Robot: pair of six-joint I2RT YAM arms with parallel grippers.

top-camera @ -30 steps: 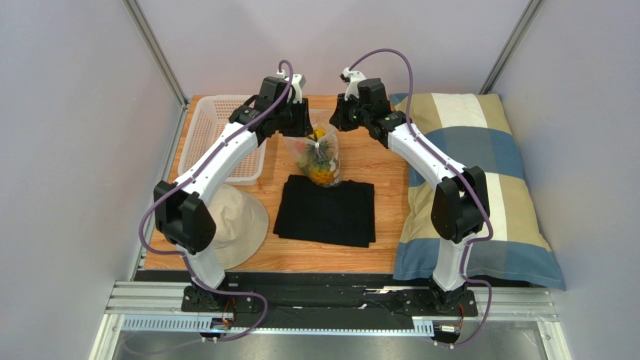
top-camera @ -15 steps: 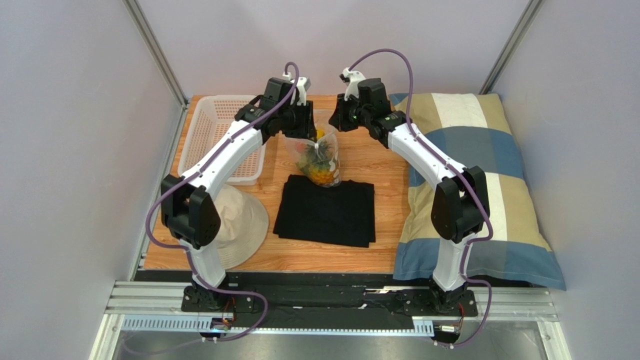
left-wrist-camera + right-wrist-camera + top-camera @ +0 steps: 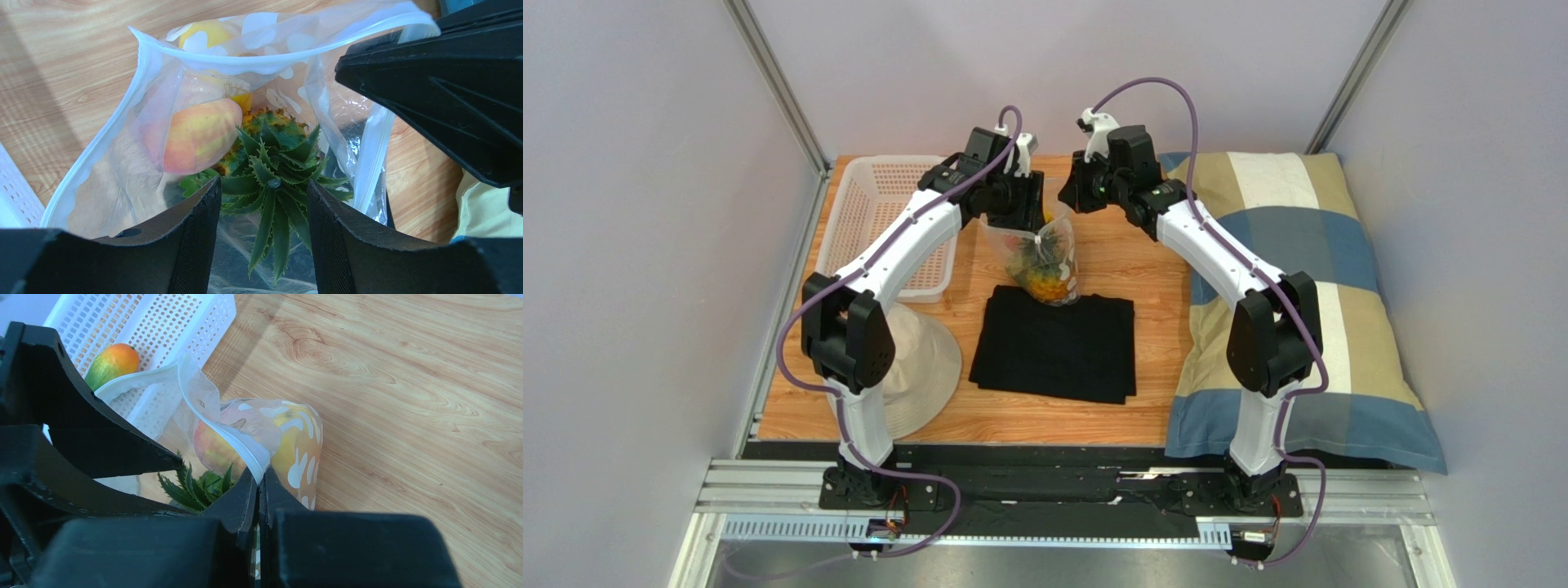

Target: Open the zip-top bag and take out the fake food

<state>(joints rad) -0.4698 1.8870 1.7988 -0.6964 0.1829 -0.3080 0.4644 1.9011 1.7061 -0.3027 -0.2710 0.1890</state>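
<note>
Two pincers share it: the right pincer (image 3: 258,478) is clenched on the rim of the zip-top bag (image 3: 1048,251), far-centre on the desk (image 3: 1136,263); the left pincer (image 3: 261,193), released, hangs over the fake food (image 3: 202,135) — best closing low on the pineapple crown (image 3: 273,159), clear of the plastic.

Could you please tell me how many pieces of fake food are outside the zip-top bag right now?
1: a mango lies in the white basket; the other visible pieces sit in the zip-top bag. More may be hidden.
</note>
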